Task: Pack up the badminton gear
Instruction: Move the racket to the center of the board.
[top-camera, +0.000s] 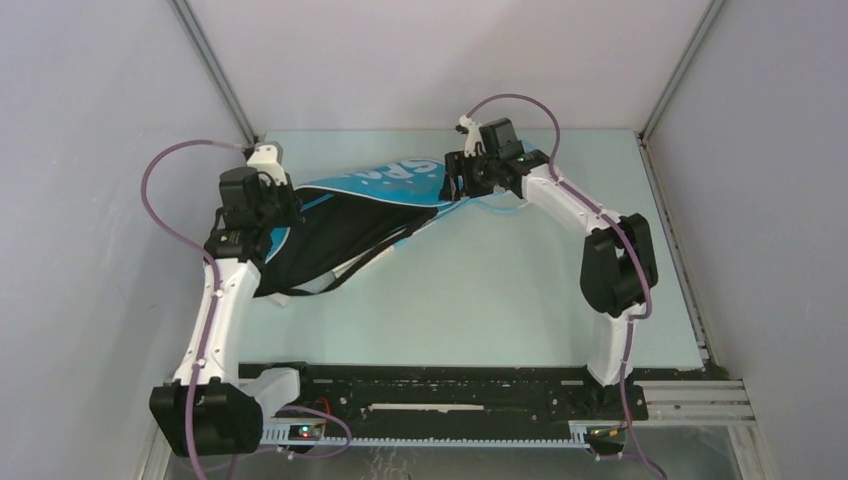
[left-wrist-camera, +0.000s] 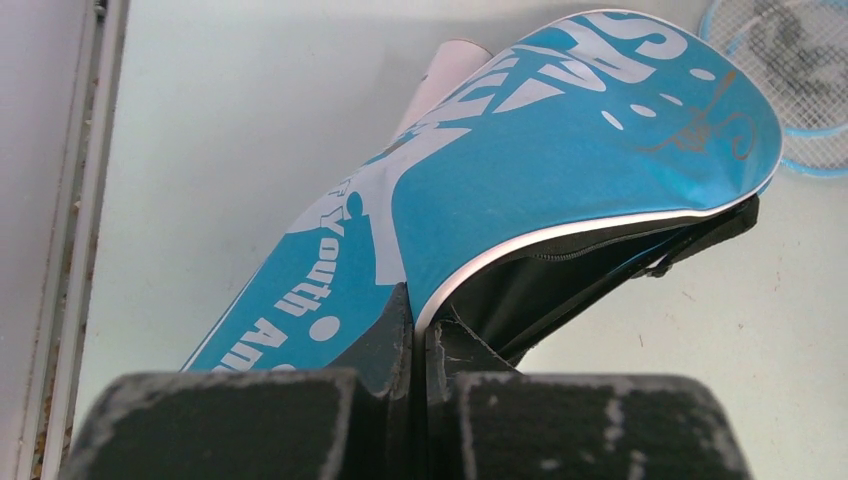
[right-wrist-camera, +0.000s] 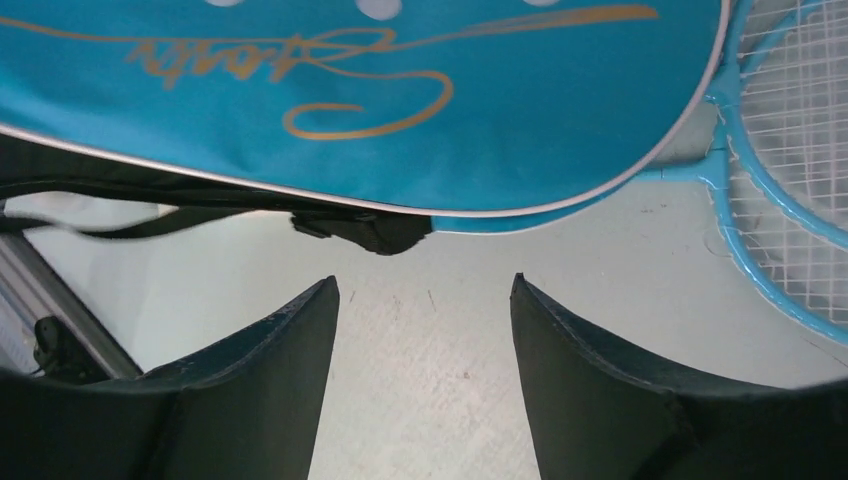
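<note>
From above, the left gripper (top-camera: 280, 208) is clamped on the near end of the blue SPORT bag (top-camera: 385, 185). The bag stretches away from it across the table (top-camera: 480, 300) to the right gripper (top-camera: 448, 185), which sits right at the bag's far, rounded end. The bag hangs lifted and slack between the two. Its black inside gapes open on the side facing the arm bases, and the black strap (top-camera: 345, 272) droops below that opening. From here I cannot tell how the right gripper's jaws stand.

In the left wrist view, the two dark fingers (left-wrist-camera: 385, 345) are pressed together on the bag's white-piped edge, right by the zip. The blue panel with its white lettering rises up and away from the fingertips. The dark open mouth of the bag lies just to their right. Beyond the bag, ahead and slightly right of the fingertips, the end of the white tube (left-wrist-camera: 450, 70) pokes out from behind the cloth. Far ahead and to the right, a strung head of the rackets (left-wrist-camera: 790, 60) lies flat on the table.

In the right wrist view, the fingers (right-wrist-camera: 290, 350) stand spread apart with only bare table between them. The bag's rounded end, with gold script on it, hangs just ahead of the fingertips, not touching them. A black strap end sits under its rim, ahead of the gap. Ahead and to the right, the light-blue racket frames lie on the table, partly tucked under the bag.
</note>
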